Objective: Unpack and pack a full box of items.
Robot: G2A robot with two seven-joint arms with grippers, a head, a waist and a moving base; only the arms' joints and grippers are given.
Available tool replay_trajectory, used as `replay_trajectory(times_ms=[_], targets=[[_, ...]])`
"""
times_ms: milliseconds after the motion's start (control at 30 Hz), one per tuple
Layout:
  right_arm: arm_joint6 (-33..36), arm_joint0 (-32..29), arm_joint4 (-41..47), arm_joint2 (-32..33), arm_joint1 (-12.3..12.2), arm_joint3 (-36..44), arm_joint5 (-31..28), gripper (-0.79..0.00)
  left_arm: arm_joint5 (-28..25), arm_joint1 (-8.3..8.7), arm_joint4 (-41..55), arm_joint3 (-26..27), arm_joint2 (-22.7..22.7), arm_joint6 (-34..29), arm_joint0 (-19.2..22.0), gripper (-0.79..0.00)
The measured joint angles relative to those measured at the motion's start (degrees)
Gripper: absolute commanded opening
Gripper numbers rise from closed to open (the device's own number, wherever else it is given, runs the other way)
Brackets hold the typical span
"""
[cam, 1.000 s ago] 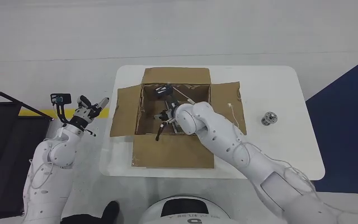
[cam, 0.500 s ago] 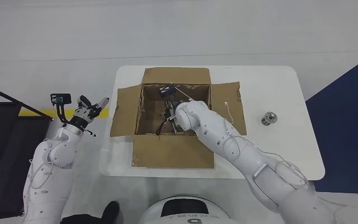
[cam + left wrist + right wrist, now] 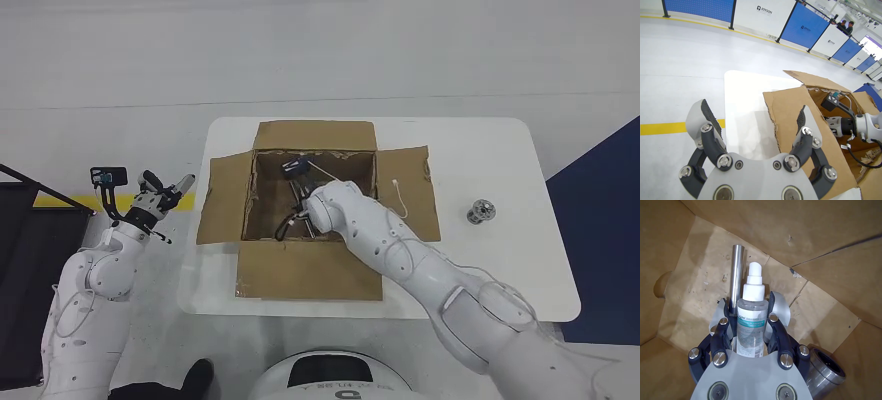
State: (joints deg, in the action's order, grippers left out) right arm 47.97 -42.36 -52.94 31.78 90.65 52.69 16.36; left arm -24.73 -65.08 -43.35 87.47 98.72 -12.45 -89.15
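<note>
An open cardboard box (image 3: 310, 272) stands on the white table (image 3: 480, 160). My right arm goes down into it. Its gripper (image 3: 750, 303) is closing on a clear spray bottle (image 3: 751, 321) with a white cap, low over the box floor. A steel rod (image 3: 737, 272) lies along the bottle, under one finger. A steel bearing ring (image 3: 826, 368) rests on the box floor beside the gripper. My left gripper (image 3: 753, 109) hangs open with nothing in it, off the table's left edge (image 3: 183, 187), beside the box's left flap (image 3: 791, 117).
A small metal bearing (image 3: 481, 211) sits on the table right of the box. All four box flaps are folded outward. The right arm's wrist and cable (image 3: 848, 125) show inside the box. Bare table lies right of and behind the box.
My right arm has pushed farther left and deeper into the box. The left arm has stayed where it was.
</note>
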Motion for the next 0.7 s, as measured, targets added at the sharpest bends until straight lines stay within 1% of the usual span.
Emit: replay_trajectory(times_ms=[33,100,133,333,433,533,700], targets=[[0.2,0.2,0.1,0.1,0.1,-0.3,0.0,-0.551,0.0,0.00,0.0,0.0,0.0,0.0,0.0,0.000],[0.5,0.5,0.2,0.4,0.4,-0.9,0.0,-0.659,0.0,0.00,0.0,0.0,0.0,0.0,0.0,0.000],[0.6,0.6,0.1,0.6,0.5,-1.2,0.0,-0.785,0.0,0.00,0.0,0.0,0.0,0.0,0.0,0.000],[1.2,0.5,0.2,2.4,0.3,-0.5,-1.2,-0.785,0.0,0.00,0.0,0.0,0.0,0.0,0.0,0.000],[0.3,-0.9,-0.6,3.8,-0.4,2.8,-1.6,-0.785,0.0,0.00,0.0,0.0,0.0,0.0,0.0,0.000],[-0.1,-3.3,-3.6,5.6,-1.8,8.4,-0.5,-0.785,0.0,0.00,0.0,0.0,0.0,0.0,0.0,0.000],[0.0,-11.2,-11.2,10.4,-5.2,22.9,1.1,-0.785,0.0,0.00,0.0,0.0,0.0,0.0,0.0,0.000]])
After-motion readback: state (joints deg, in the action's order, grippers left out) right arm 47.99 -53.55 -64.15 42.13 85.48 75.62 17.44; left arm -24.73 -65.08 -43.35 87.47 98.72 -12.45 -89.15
